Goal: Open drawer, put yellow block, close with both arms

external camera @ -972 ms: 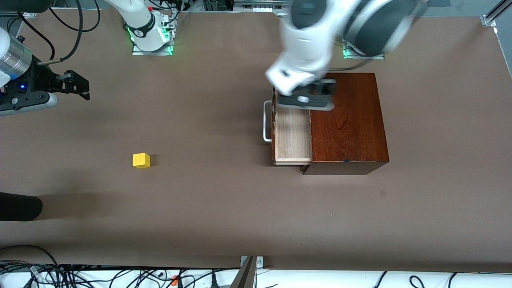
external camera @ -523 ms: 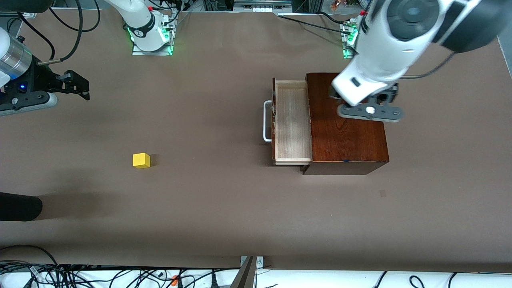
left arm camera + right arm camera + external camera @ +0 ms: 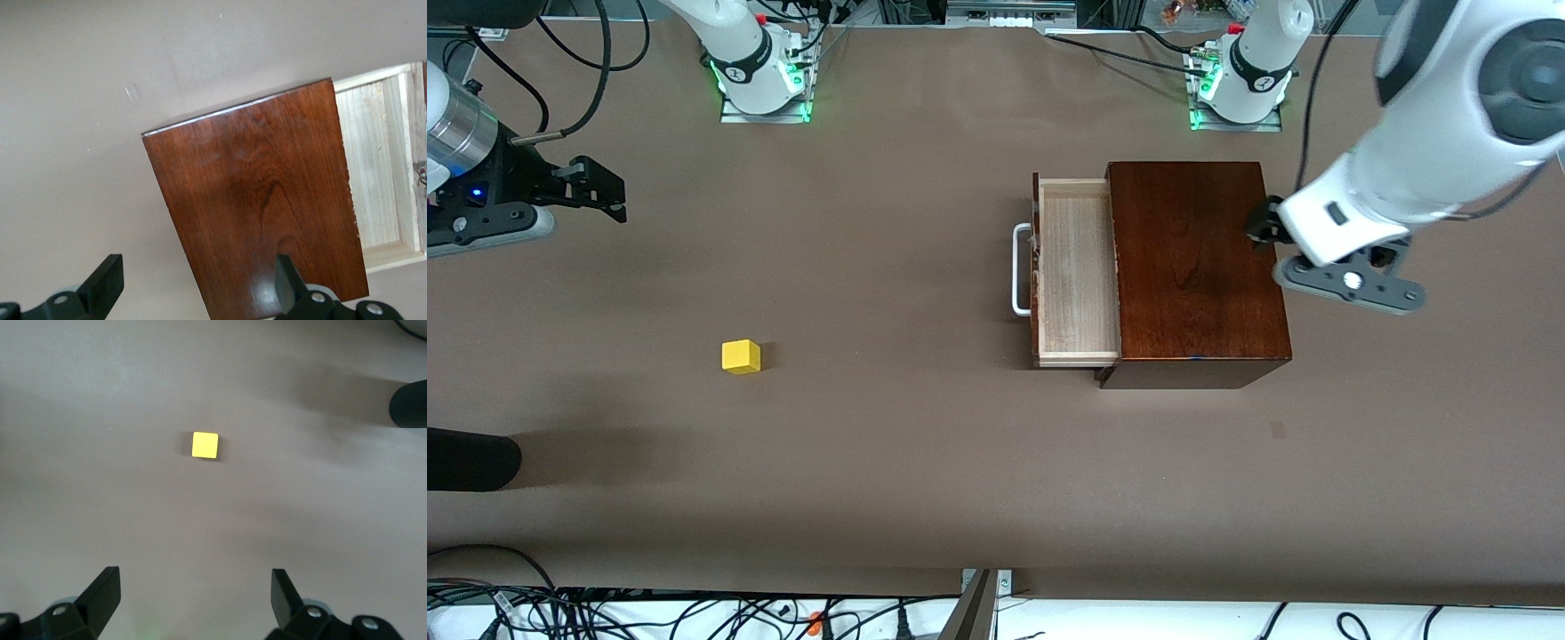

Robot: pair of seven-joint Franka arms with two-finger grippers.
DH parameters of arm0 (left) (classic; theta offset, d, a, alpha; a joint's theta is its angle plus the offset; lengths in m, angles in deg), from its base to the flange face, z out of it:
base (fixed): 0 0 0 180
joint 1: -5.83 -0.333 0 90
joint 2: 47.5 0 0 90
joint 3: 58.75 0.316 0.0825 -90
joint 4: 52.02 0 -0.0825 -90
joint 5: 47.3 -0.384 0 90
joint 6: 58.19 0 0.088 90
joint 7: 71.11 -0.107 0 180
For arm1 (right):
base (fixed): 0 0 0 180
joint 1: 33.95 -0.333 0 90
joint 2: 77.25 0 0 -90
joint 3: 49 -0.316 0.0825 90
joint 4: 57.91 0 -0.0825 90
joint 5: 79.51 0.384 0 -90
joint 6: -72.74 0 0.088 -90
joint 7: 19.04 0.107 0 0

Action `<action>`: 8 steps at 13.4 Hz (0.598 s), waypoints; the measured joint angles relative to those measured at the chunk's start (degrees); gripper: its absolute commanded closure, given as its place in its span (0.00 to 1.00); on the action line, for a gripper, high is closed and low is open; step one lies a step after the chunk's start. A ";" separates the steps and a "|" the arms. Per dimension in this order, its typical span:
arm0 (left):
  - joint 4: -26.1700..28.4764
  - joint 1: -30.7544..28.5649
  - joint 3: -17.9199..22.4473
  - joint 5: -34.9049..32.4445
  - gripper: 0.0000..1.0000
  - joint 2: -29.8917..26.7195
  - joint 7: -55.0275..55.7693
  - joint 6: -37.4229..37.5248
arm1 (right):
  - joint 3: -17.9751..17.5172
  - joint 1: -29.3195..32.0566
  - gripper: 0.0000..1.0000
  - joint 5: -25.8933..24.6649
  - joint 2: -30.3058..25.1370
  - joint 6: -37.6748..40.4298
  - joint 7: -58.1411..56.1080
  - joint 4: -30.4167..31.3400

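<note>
My left gripper (image 3: 197,297) hangs wide open, empty, over the box's (image 3: 1196,267) edge; my right gripper (image 3: 193,603) too, above the block (image 3: 205,445). The drawer (image 3: 1074,271) is open. No writing shows.

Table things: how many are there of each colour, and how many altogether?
Yellow: 1, the small bright yellow cube.
Reddish-brown: 1, the polished wooden box with its pale-wood drawer pulled open.
White with black: 2, the robot arms, left gripper and right gripper.
Black: 1, the cylinder at the left edge.
Total: 5.
</note>
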 measured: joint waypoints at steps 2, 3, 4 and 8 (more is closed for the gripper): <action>3.72 1.09 4.54 1.33 0.00 -2.85 -1.83 -4.12 | 0.00 0.00 0.00 0.00 0.00 0.00 0.00 0.00; 5.40 1.55 5.49 1.33 0.00 -4.34 -1.98 -5.66 | 0.00 0.00 0.00 0.00 0.00 0.00 0.00 0.00; 6.87 2.12 6.40 1.33 0.00 -5.70 -1.98 -6.81 | 0.00 0.00 0.00 0.00 0.00 0.00 0.00 0.00; 10.92 3.39 9.72 1.33 0.00 -9.34 -2.01 -8.23 | 0.00 0.00 0.00 0.00 0.00 0.00 0.00 0.00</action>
